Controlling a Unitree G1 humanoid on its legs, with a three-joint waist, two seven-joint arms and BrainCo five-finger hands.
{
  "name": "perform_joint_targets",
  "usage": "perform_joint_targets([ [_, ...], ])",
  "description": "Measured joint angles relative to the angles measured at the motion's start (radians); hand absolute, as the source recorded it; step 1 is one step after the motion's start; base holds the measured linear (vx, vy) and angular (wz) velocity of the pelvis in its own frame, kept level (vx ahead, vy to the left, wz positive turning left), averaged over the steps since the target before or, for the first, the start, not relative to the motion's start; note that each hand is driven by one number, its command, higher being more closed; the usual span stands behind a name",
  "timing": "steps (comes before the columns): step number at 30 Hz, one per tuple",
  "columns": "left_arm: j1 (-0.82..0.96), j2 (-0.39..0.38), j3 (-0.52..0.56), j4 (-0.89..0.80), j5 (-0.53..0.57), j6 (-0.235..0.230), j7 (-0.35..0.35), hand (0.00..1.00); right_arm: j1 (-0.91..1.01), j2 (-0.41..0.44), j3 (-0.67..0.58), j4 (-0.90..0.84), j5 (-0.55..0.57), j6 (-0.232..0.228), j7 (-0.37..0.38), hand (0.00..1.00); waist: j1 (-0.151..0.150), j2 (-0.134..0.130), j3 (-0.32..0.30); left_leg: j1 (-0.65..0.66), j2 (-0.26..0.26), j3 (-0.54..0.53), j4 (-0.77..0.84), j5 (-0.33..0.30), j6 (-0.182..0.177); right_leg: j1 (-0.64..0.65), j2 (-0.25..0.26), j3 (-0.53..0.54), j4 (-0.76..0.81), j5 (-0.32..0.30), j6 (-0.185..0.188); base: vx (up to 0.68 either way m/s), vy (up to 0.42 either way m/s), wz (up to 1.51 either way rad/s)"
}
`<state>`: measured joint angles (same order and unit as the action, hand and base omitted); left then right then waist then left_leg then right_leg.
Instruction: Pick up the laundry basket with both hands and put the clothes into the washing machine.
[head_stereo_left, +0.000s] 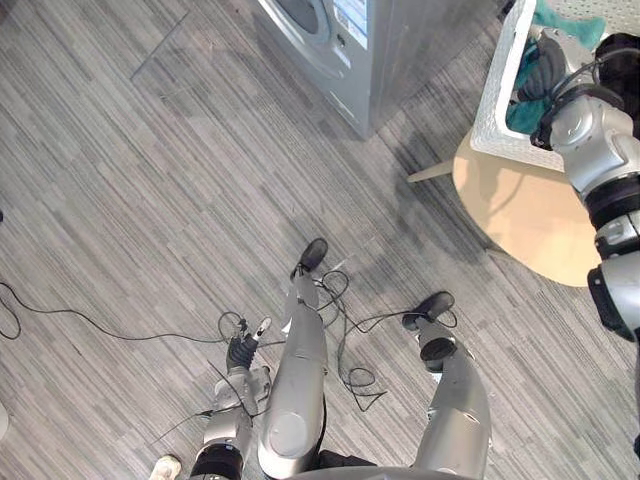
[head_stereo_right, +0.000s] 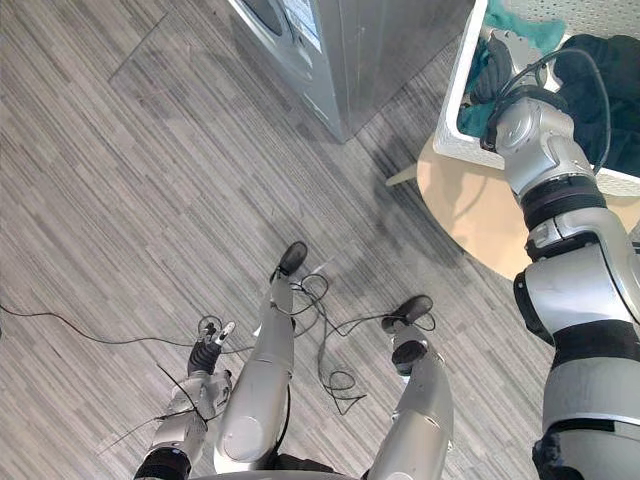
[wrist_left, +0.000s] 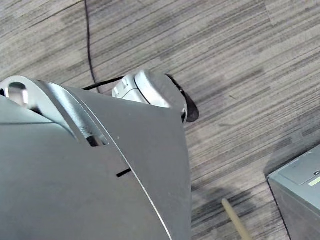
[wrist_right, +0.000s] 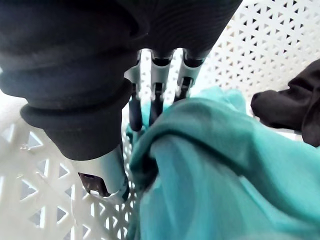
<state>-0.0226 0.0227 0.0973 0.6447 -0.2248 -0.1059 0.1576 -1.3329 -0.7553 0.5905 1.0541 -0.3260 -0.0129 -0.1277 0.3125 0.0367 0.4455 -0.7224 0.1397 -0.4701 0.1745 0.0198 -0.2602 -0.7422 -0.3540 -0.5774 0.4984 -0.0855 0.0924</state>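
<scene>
A white lattice laundry basket (head_stereo_left: 497, 95) stands on a round pale wooden table (head_stereo_left: 530, 220) at the far right. Inside it lie a teal cloth (wrist_right: 225, 175) and a dark garment (wrist_right: 290, 110). My right hand (head_stereo_right: 505, 55) reaches down into the basket by its left wall. Its fingers (wrist_right: 156, 102) slant down between the wall and a fold of the teal cloth, touching the fold, with the thumb apart. My left hand (head_stereo_left: 243, 352) hangs low beside my left leg, fingers relaxed, holding nothing. The grey washing machine (head_stereo_left: 340, 50) stands at the top centre, left of the table.
Grey striped flooring lies between me and the washing machine. A wooden table leg (head_stereo_left: 432, 172) sticks out towards the machine's corner (wrist_left: 300, 185). A thin dark cord (head_stereo_left: 80, 318) runs across the floor at the left.
</scene>
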Motion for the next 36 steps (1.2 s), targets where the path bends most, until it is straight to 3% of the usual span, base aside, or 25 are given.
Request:
perform_joint_targets([
  [6, 0.004, -0.011, 0.042, -0.006, -0.001, 0.006, 0.003, 0.0, 0.072, 0.041, 0.0, -0.001, 0.036, 0.022, 0.018, 1.0, 0.004, -0.044, -0.025, 0.011, 0.003, 0.003, 0.006, 0.005, 0.002, 0.009, 0.001, 0.002, 0.006, 0.004, -0.007, 0.07, -0.085, -0.01],
  [11, 0.005, -0.026, 0.054, -0.005, -0.001, 0.011, 0.019, 0.0, 0.186, 0.102, -0.099, 0.0, 0.134, 0.022, 0.015, 1.0, 0.002, -0.046, -0.026, 0.082, 0.008, 0.011, -0.002, 0.004, 0.003, 0.076, -0.003, 0.002, 0.005, 0.004, -0.005, 0.09, -0.089, 0.05],
  [18, 0.028, -0.027, 0.055, -0.004, 0.0, 0.014, 0.017, 0.0, 0.282, 0.12, -0.401, -0.021, 0.253, 0.023, 0.0, 1.0, -0.022, -0.053, -0.03, 0.251, 0.011, 0.04, -0.071, 0.005, 0.013, 0.208, -0.016, 0.005, 0.007, -0.019, 0.011, 0.06, -0.05, 0.04],
  [24, 0.044, -0.009, 0.063, 0.036, 0.001, 0.024, 0.016, 0.0, 0.361, 0.136, -0.724, -0.024, 0.393, 0.024, -0.025, 1.0, -0.03, -0.075, -0.042, 0.352, 0.017, 0.061, -0.106, 0.011, 0.024, 0.288, -0.015, 0.007, -0.005, -0.03, 0.026, 0.07, -0.029, -0.02],
  [27, 0.046, 0.001, 0.07, 0.064, 0.001, 0.031, 0.014, 0.0, 0.37, 0.169, -0.854, -0.034, 0.471, 0.022, -0.048, 1.0, -0.054, -0.082, -0.064, 0.376, 0.02, 0.07, -0.107, 0.01, 0.026, 0.323, -0.004, 0.006, -0.034, -0.024, 0.033, 0.06, -0.01, -0.01],
  [34, 0.057, 0.023, 0.072, 0.125, 0.002, 0.036, 0.007, 0.0, 0.391, 0.19, -0.985, -0.051, 0.561, 0.017, -0.07, 1.0, -0.062, -0.091, -0.125, 0.419, 0.035, 0.11, -0.129, 0.006, 0.034, 0.363, 0.035, 0.028, -0.114, 0.011, 0.045, 0.02, 0.0, -0.14],
  [35, 0.064, 0.028, 0.072, 0.133, 0.002, 0.036, -0.003, 0.0, 0.391, 0.19, -0.986, -0.044, 0.56, 0.016, -0.07, 0.0, -0.067, -0.092, -0.138, 0.419, 0.035, 0.116, -0.13, 0.004, 0.037, 0.365, 0.042, 0.031, -0.132, 0.024, 0.042, -0.01, 0.009, -0.11],
  [36, 0.068, 0.032, 0.072, 0.14, 0.002, 0.036, -0.003, 0.0, 0.391, 0.193, -0.986, -0.038, 0.559, 0.016, -0.069, 0.0, -0.072, -0.092, -0.142, 0.419, 0.035, 0.116, -0.13, 0.003, 0.038, 0.37, 0.047, 0.031, -0.146, 0.032, 0.044, -0.02, 0.013, -0.1],
])
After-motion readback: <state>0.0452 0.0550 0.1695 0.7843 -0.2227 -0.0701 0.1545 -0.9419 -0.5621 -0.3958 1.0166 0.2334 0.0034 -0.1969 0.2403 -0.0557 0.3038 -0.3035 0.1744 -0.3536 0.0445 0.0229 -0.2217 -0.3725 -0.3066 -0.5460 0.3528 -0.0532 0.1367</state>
